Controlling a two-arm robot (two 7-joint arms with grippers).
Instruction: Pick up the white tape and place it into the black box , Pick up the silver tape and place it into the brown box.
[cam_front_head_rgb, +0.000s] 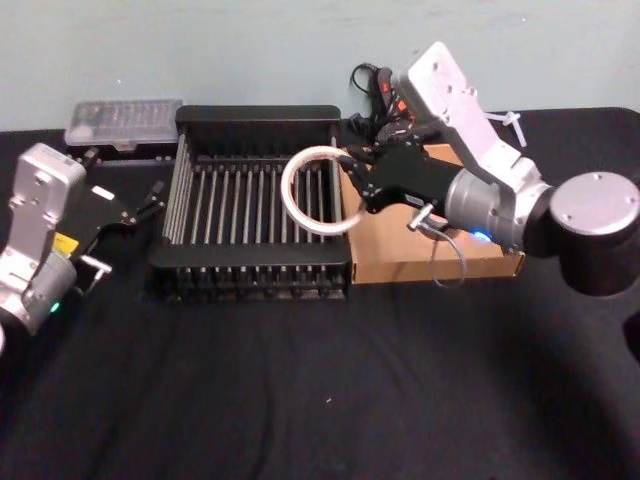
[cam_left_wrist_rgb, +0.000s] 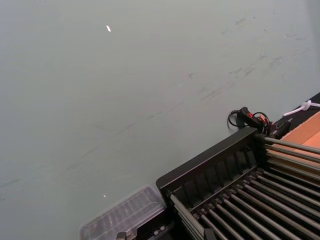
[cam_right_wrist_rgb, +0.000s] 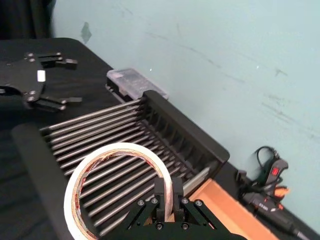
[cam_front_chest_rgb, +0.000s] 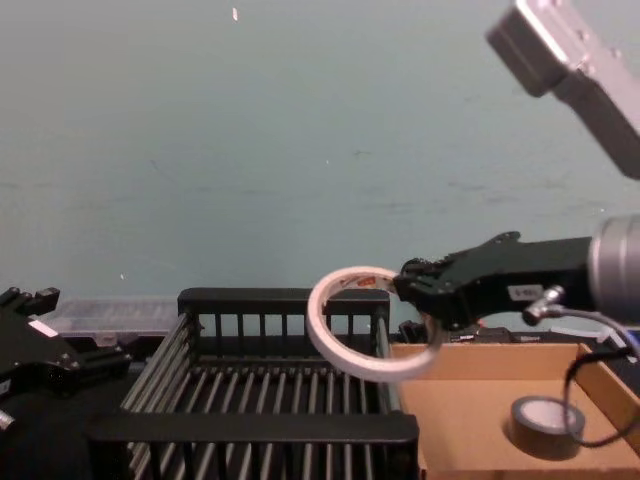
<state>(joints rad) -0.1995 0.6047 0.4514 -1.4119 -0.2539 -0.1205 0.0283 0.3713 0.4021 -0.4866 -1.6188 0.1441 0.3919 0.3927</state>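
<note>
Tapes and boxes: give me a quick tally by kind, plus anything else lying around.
Tape rolls: 2 (white tape held in the right claw, silver tape in the brown box)
Boxes: 2 (black box, brown box)
Clear plastic case: 1
Glue gun: 1
Total: 6

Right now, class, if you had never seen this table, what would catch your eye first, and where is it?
First the white tape, a thin ring held in the air by the right gripper, above the black box at its side next to the brown box. Next the silver tape lying inside the brown box. The left gripper sits open beside the black box.
</note>
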